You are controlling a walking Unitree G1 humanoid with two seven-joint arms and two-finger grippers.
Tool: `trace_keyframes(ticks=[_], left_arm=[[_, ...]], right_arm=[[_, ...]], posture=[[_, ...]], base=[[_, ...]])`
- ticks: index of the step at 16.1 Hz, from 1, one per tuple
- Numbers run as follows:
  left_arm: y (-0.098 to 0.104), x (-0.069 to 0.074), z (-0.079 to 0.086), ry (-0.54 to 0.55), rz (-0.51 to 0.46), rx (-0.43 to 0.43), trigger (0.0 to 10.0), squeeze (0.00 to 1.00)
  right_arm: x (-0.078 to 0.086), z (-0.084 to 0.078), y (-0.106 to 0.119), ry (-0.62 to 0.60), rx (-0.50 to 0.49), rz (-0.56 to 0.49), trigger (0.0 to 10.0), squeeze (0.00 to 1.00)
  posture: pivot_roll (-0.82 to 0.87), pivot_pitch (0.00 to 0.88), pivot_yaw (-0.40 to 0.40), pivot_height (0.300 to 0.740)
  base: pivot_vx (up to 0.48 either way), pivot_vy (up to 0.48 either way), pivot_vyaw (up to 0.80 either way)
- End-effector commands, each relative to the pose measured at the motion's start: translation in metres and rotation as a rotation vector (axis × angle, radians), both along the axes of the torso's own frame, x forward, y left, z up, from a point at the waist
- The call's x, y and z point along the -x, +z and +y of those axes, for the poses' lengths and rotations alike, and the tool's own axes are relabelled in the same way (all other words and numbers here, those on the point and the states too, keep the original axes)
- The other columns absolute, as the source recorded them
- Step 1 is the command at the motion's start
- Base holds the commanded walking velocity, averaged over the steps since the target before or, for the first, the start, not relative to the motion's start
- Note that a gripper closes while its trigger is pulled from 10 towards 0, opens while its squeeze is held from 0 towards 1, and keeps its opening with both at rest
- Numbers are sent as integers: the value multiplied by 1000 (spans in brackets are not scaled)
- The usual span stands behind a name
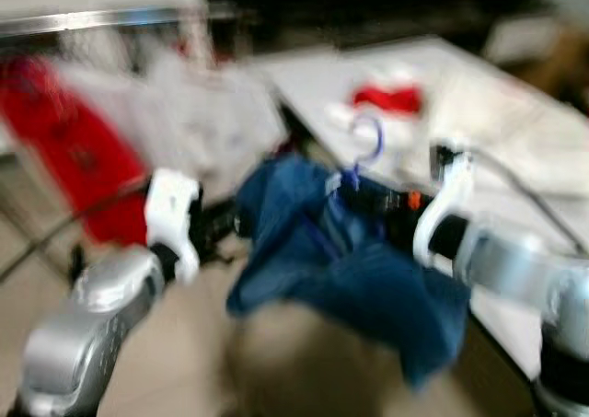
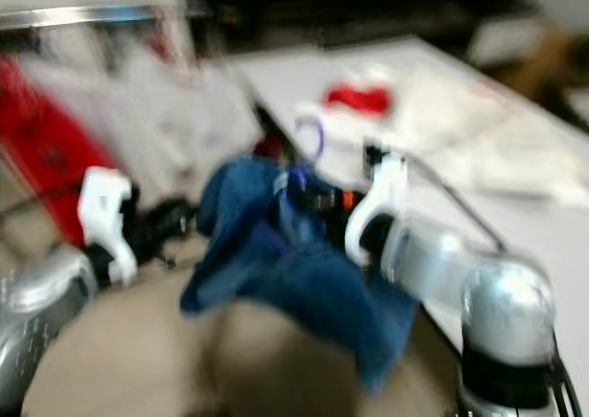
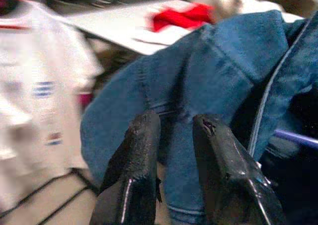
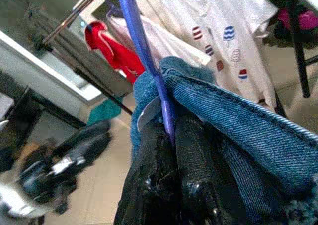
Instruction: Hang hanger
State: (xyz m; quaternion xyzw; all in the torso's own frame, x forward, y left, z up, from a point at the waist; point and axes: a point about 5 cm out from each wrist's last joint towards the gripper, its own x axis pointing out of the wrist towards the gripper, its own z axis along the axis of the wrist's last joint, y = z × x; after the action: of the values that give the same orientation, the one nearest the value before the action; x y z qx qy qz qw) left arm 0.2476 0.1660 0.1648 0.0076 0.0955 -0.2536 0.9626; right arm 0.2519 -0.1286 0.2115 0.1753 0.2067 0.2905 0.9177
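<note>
A blue plastic hanger [image 1: 368, 141] carries a blue denim garment [image 1: 368, 288] that sags in front of me. My right gripper [image 4: 171, 128] is shut on the hanger's neck just above the denim collar, and the hook [image 4: 141, 41] rises past it. My left gripper [image 3: 176, 118] is open close to the denim [image 3: 223, 66], its fingers a little apart with nothing between them. In the blurred left eye view, the left gripper [image 1: 221, 224] is at the garment's left side.
A metal clothes rail [image 1: 101, 18] runs at the upper left with a red garment [image 1: 83, 159] and a white printed shirt [image 1: 212, 113] hanging on it. To the right is a white table [image 1: 515, 205] with a red cloth [image 1: 386, 97] and pale fabric.
</note>
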Motion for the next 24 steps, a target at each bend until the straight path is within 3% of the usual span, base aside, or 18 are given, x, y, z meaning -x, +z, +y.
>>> trace_keyframes(ticks=[1,3,4,5,7,9,11,15,19,24], left_arm=[[-2,1,-3,17,-20,-21,10000,0],[-7,-1,-6,35,-25,-59,10000,0],[-8,-4,-10,45,-28,-35,10000,0],[-9,-6,-11,54,-35,-27,10000,0],[-20,-15,-6,160,-30,-16,10000,0],[-24,-15,-8,168,-26,-12,10000,0],[-33,-11,-18,105,-36,-50,10000,0],[-34,-13,-17,143,-79,-71,10000,0],[-30,-16,-4,186,-107,-93,10000,0],[-33,-12,-2,196,-103,-96,10000,0]], right_arm=[[-3,-7,-8,-69,7,17,10000,0],[-2,-11,-23,-124,40,49,10000,0],[-5,-19,-30,-231,36,62,10000,0],[-6,-21,-32,-263,70,38,10000,0],[-10,-28,-55,-347,109,39,10000,0],[-10,-32,-68,-389,108,47,10000,0],[-13,-40,-88,-463,167,47,10000,0],[-14,-45,-94,-517,211,-15,10000,0],[-18,-32,-89,-381,207,-143,10000,0],[-16,-16,-93,-245,217,-169,10000,0]], posture=[[25,0,-19,740],[23,0,-12,740],[12,0,-7,740],[10,0,-4,740],[8,0,14,740],[-2,0,24,740],[-6,0,5,740],[7,0,-13,740],[23,0,-19,740],[39,0,-25,740]], base=[[0,0,800],[0,0,800],[0,0,800],[0,0,719],[0,0,0],[0,0,0],[0,0,0],[0,0,0],[62,0,400],[266,0,800]])
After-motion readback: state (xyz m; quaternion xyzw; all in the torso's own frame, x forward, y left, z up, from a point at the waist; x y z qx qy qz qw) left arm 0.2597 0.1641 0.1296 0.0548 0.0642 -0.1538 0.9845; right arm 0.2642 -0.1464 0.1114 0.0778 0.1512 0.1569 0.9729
